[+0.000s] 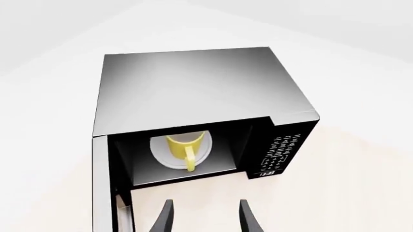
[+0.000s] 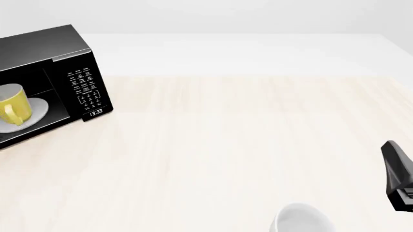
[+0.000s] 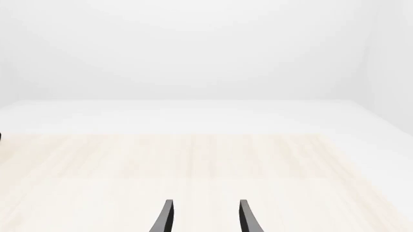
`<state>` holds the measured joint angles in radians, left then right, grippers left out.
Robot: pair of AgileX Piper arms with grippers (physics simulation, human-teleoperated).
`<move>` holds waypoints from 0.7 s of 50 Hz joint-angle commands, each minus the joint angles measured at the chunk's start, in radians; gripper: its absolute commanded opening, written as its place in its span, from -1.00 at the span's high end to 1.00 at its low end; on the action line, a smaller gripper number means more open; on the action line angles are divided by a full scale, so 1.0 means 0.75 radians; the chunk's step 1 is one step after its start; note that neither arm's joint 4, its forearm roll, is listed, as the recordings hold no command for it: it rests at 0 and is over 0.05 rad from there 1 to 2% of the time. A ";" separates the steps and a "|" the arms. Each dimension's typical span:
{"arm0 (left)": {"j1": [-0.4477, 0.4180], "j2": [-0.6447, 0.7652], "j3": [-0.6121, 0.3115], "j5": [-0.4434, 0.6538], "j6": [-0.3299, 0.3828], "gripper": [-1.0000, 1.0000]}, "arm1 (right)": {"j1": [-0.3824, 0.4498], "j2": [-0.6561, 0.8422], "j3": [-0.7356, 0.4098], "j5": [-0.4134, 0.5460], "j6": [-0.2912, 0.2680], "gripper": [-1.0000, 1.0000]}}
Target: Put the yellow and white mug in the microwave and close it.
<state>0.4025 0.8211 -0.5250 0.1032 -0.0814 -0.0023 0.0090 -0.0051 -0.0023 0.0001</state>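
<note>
The yellow and white mug [image 1: 184, 147] [image 2: 13, 104] stands upright on the white turntable plate [image 1: 203, 150] [image 2: 38, 110] inside the black microwave [image 1: 193, 87] [image 2: 58, 43], handle toward the opening. The microwave door [image 1: 103, 188] hangs open on the side away from the keypad [image 1: 281, 152] [image 2: 86, 89]. My left gripper [image 1: 205, 217] hovers open in front of and above the opening, holding nothing; it does not show in the front view. My right gripper [image 3: 205, 217] is open and empty over bare table; only part of that arm [image 2: 399, 176] shows at the right edge.
A larger white mug [image 2: 300, 220] stands at the table's near edge, right of centre, close to the right arm. The light wooden tabletop [image 2: 245, 135] stretches between microwave and right arm. The clock display [image 2: 95, 112] reads 13:33.
</note>
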 commanded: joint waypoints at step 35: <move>0.497 -0.137 -0.259 0.332 -0.015 -1.00 | 0.001 -0.002 0.001 0.001 0.000 -1.00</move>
<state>0.6587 0.7586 -0.7013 0.3130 -0.0663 -0.0023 0.0091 -0.0051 -0.0023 0.0001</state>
